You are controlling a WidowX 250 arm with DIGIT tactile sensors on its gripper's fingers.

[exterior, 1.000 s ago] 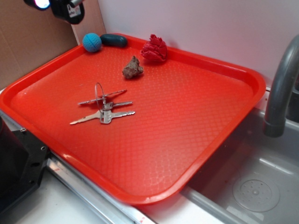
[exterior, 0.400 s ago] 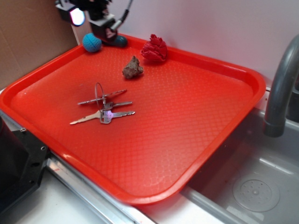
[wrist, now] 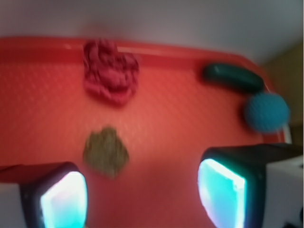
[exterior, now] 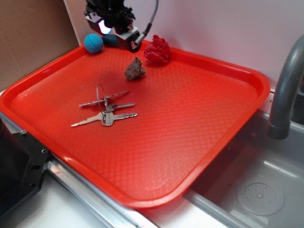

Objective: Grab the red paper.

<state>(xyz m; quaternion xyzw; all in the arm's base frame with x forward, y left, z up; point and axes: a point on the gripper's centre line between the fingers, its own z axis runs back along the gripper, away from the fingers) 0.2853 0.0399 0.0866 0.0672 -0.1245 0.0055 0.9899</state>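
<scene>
Red paper (exterior: 157, 49) is a dark red, crumpled ball w/ lots of folds, at the tray's (exterior: 247, 78) back edge. Rock (exterior: 135, 69) sits just in front; blue ball (exterior: 93, 42) is near the back-left corner. Gripper (wrist: 142, 194) is wide open, holding nothing.

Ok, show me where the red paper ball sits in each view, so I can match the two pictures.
Exterior: the red paper ball lies at the tray's far rim, right of the pincer.
Wrist: the red paper ball is upper left, against the far rim.
Shared landmark: the brown rock lies just nearer than the paper in both.
</scene>
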